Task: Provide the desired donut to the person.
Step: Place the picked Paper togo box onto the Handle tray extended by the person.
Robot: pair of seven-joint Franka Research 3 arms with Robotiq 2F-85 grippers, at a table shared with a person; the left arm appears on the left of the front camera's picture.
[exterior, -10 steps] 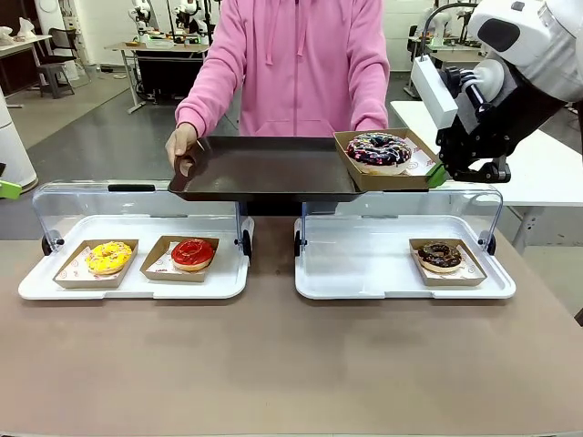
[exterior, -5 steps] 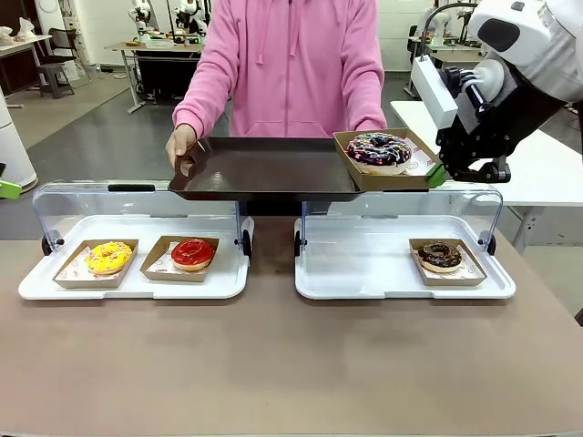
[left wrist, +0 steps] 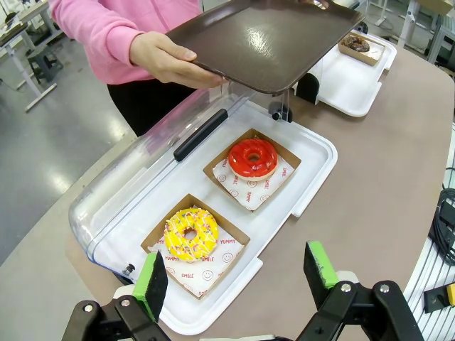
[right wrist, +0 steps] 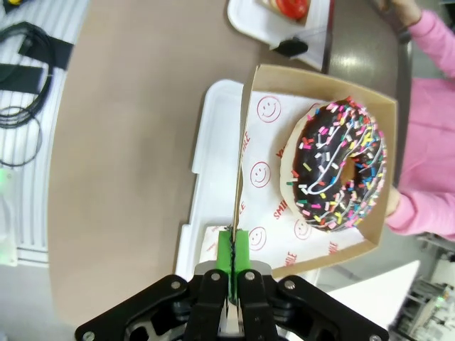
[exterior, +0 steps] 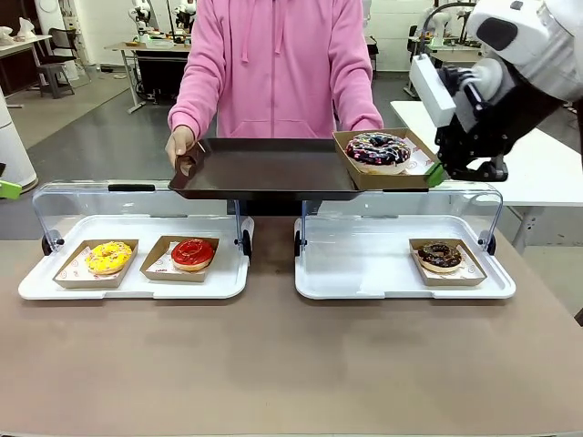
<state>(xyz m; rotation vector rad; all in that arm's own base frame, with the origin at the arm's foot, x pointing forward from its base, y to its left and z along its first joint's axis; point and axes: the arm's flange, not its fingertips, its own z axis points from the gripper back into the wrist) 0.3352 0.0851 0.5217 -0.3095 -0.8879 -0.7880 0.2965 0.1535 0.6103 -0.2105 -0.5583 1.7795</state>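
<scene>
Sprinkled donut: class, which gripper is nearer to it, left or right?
Right. The right gripper is shut on the wall of the sprinkled donut's box, beside the donut. The left gripper hangs open near the yellow donut, far off.

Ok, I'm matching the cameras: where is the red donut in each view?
Front view: red donut in the left white tray, right of the yellow donut.
Left wrist view: centre, above the yellow donut.
Right wrist view: cut off at the top edge.
Shared landmark: the person's pink sleeve.
</scene>
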